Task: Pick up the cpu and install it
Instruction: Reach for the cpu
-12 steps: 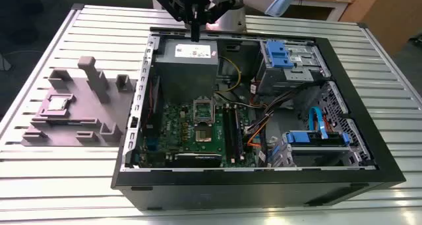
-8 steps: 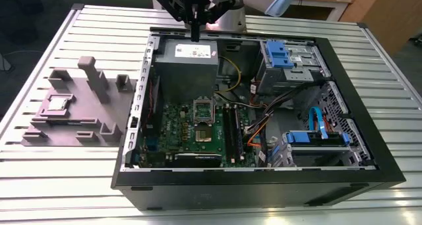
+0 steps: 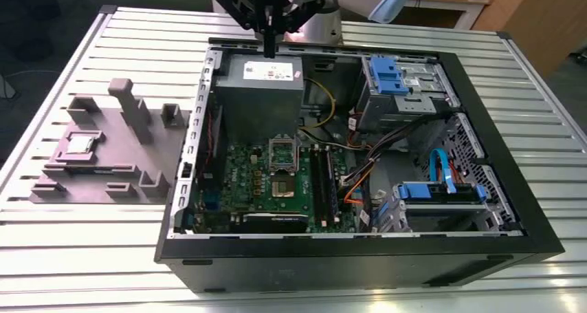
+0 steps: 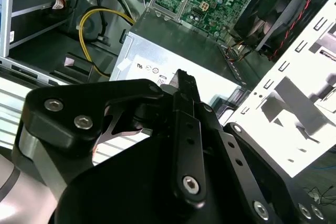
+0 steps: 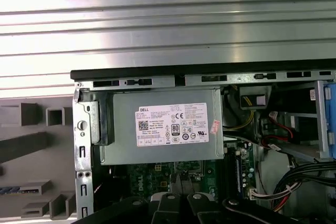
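Currently the gripper (image 3: 271, 49) hangs with its fingers drawn together and nothing between them, pointing straight down. It is poised over the back edge of the open computer case (image 3: 367, 258). Directly beneath its tips is the grey power supply (image 3: 260, 86) with its white label, close but not touching.

Just past the power supply, further from the gripper, the green motherboard (image 3: 275, 182) faces upward. The case lies on its side with the panel off, presumably so an arm can reach in from above. The CPU socket (image 3: 282, 150) on the board looks bare, its metal frame apparently lifted to take a chip.

The cpu (image 3: 81, 144) is well apart from the gripper, outside the case towards the exterior view's left. It lies flat, silvery top up, in a recess of the grey fixture block (image 3: 110, 182). That recess probably keeps it square and steady for a pick. Both fixture and case rest on the slatted metal worktop (image 3: 73, 258).
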`<state>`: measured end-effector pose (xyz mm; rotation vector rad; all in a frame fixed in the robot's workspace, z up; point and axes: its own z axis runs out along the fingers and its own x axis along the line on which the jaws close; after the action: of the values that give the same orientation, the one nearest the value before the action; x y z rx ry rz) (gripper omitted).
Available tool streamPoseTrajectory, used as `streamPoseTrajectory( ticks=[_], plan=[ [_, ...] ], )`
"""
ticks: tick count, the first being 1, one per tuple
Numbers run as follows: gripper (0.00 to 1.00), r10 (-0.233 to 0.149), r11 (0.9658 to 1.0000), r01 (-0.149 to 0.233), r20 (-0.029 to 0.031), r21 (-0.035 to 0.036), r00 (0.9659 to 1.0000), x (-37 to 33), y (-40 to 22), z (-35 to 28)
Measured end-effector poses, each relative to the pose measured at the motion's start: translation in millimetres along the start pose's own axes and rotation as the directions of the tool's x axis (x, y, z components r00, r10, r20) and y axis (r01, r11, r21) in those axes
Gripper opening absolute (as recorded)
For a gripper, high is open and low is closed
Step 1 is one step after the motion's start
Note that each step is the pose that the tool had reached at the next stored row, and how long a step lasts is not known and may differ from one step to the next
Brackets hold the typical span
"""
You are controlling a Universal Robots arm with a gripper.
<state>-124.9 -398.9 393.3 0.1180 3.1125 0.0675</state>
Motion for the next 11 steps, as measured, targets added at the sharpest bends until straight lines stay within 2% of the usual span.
streamPoseTrajectory(
  ticks=[11],
  plan=[
    [0.11,0.000,1.0000,0.000,0.0000,-0.0001,1.0000,3.0,-0.2,0.0]
  ],
)
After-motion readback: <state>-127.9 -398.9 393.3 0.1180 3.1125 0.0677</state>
